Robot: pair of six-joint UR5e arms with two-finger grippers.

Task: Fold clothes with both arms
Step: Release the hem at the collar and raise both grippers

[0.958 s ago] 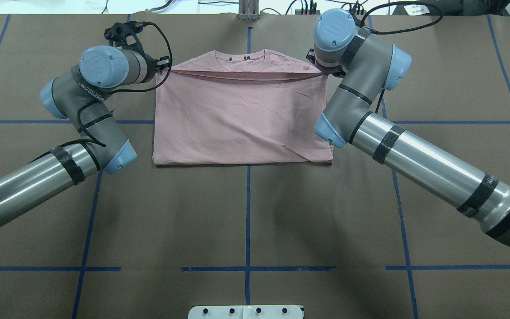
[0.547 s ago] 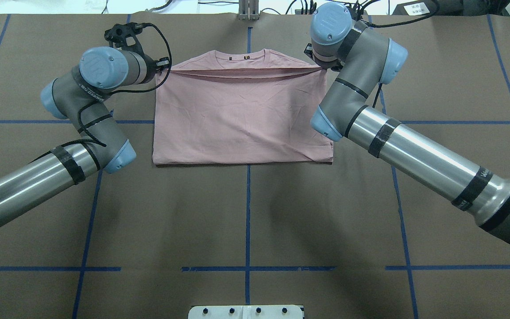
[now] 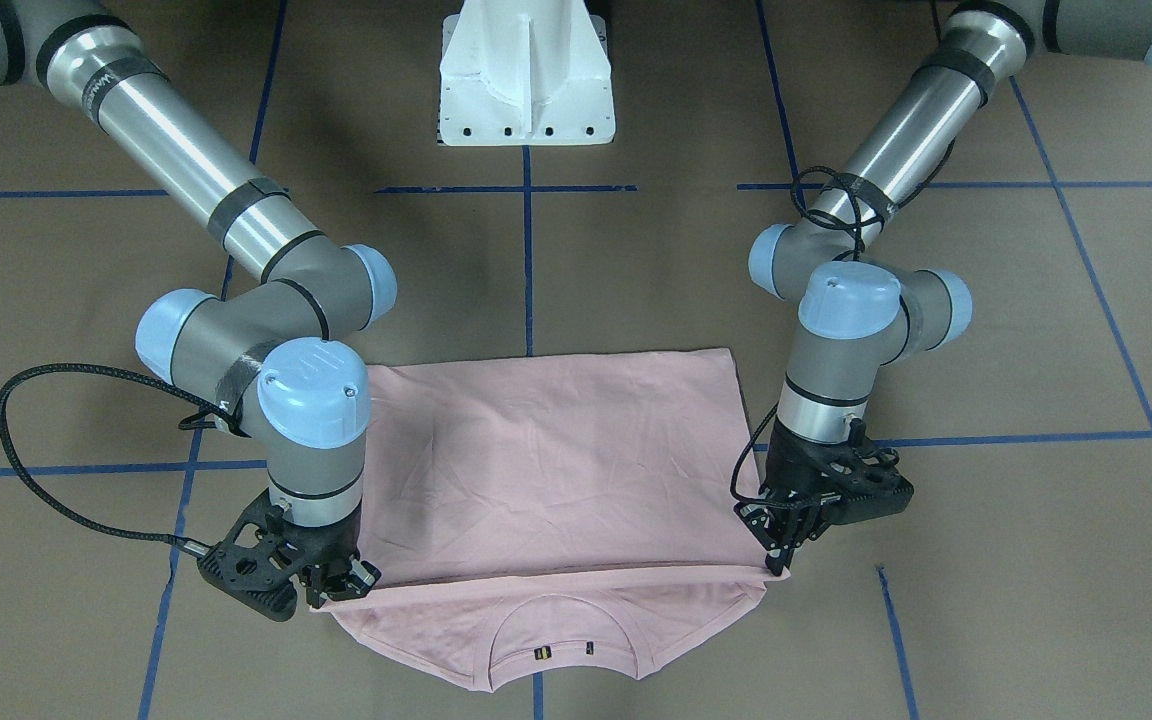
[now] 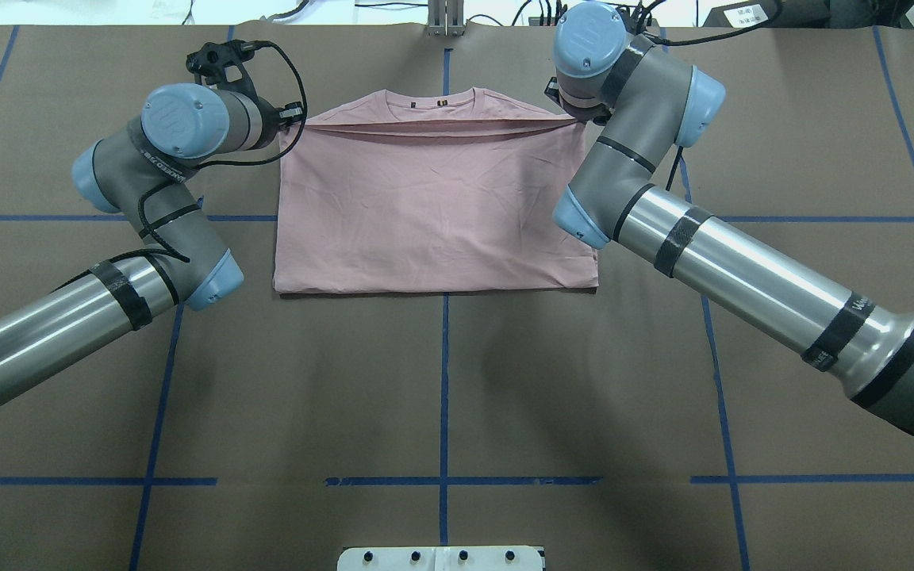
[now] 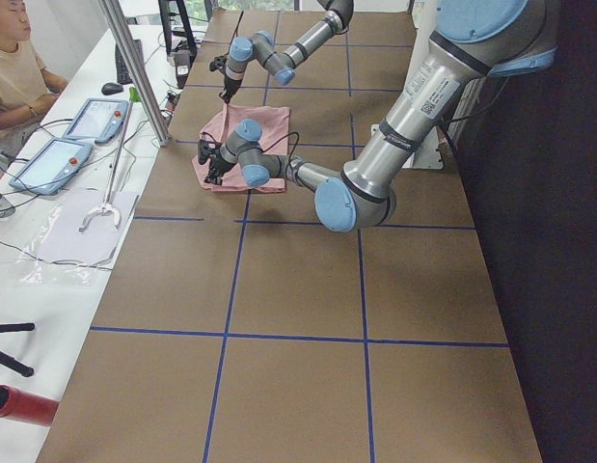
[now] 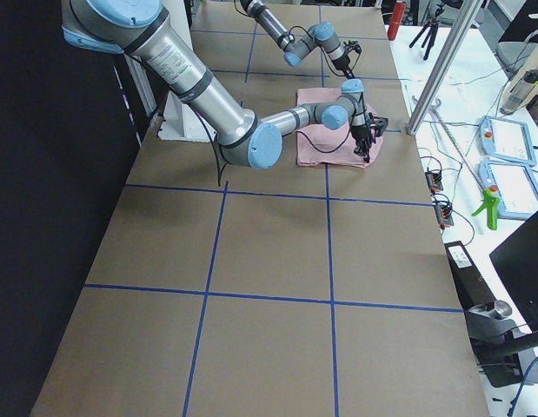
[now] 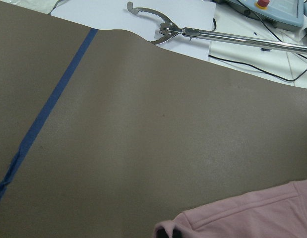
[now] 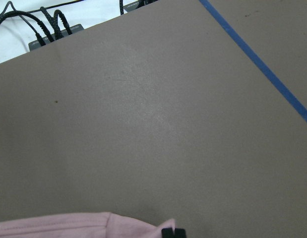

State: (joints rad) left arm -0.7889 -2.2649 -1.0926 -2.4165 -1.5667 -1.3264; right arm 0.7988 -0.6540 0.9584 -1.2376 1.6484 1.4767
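The pale pink T-shirt (image 4: 433, 206) lies plain side up on the brown table, its lower half doubled over towards the collar (image 4: 433, 99). My left gripper (image 4: 296, 119) is shut on the left corner of the doubled-over hem; in the front view it is at the right (image 3: 779, 548). My right gripper (image 4: 576, 113) is shut on the other hem corner (image 3: 331, 592). The hem edge stretches between them just short of the collar (image 3: 561, 640). Each wrist view shows pink cloth (image 7: 252, 215) (image 8: 69, 225) at the fingertips (image 8: 173, 232).
The white pedestal base (image 3: 526, 80) stands at the robot's side of the table. Blue tape lines cross the brown cover. Past the far edge lie a metal grabber tool (image 7: 163, 27) and cables (image 8: 49, 29). A person (image 5: 13, 68) sits at the side table.
My right arm has carried its hem corner a little farther towards the collar, and the raised fold has flattened. The left arm has hardly moved.
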